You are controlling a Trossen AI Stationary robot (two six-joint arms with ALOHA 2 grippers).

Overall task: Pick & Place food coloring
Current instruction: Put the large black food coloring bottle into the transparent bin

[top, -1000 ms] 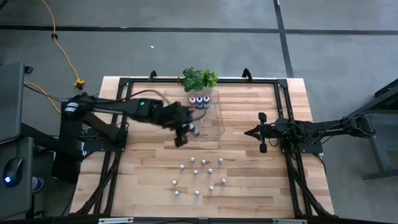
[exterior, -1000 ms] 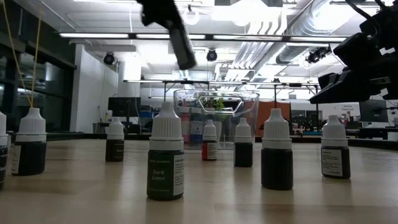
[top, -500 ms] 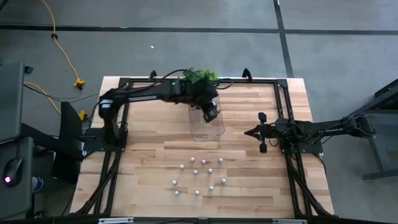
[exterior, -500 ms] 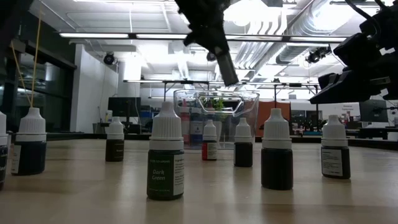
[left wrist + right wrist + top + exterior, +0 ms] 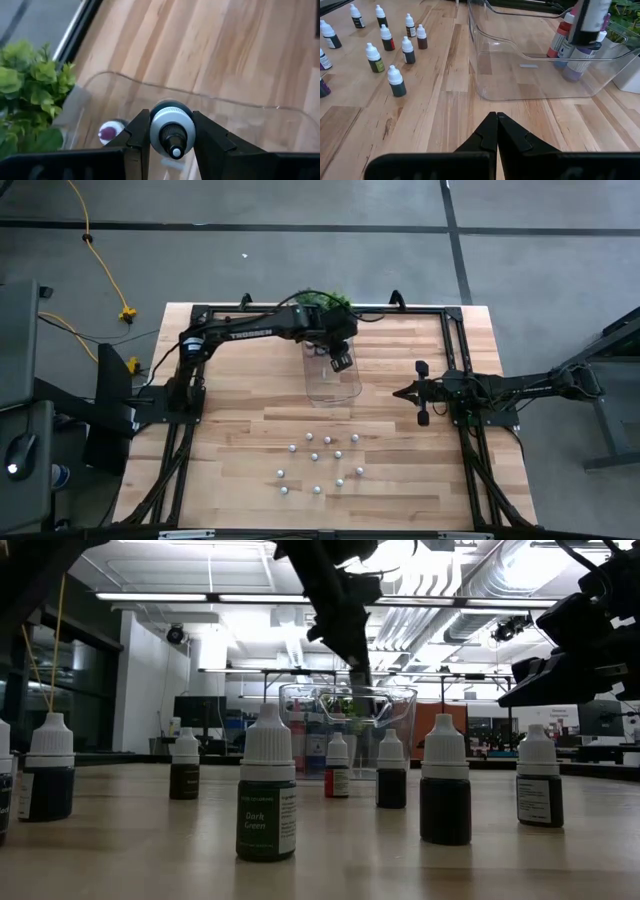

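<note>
My left gripper [image 5: 340, 360] hangs over the clear tray [image 5: 336, 386], shut on a small whitish-capped food coloring bottle [image 5: 172, 131]. Similar bottles with pink and purple tops [image 5: 569, 50] stand at the tray's far end; one purple top [image 5: 108, 133] shows in the left wrist view. About a dozen small white-capped bottles [image 5: 320, 462] stand upright on the wood near the table's near edge, and the low view shows them close up [image 5: 266, 795]. My right gripper [image 5: 496, 118] waits shut to the right of the tray [image 5: 402, 392]. My left gripper pinches the small bottle between its two fingers [image 5: 137, 137], one on each side of its whitish top [image 5: 172, 125]. The fingers come from above, pointing down. The bottle is upright with its nozzle toward the wrist, lifted clear above the tray's floor.
A green leafy plant [image 5: 320, 301] stands at the tray's far end, close to my left arm [image 5: 30, 90]. Black frame rails run along the table's edges [image 5: 190, 420]. Bare wood lies between the tray and the bottle cluster [image 5: 260, 415].
My left gripper, carrying the bottle, has swung from beside the tray's near left corner toward the far and right edges, ending over the tray. In the last half second it has sunk slightly toward the tray. The right arm has kept still.
</note>
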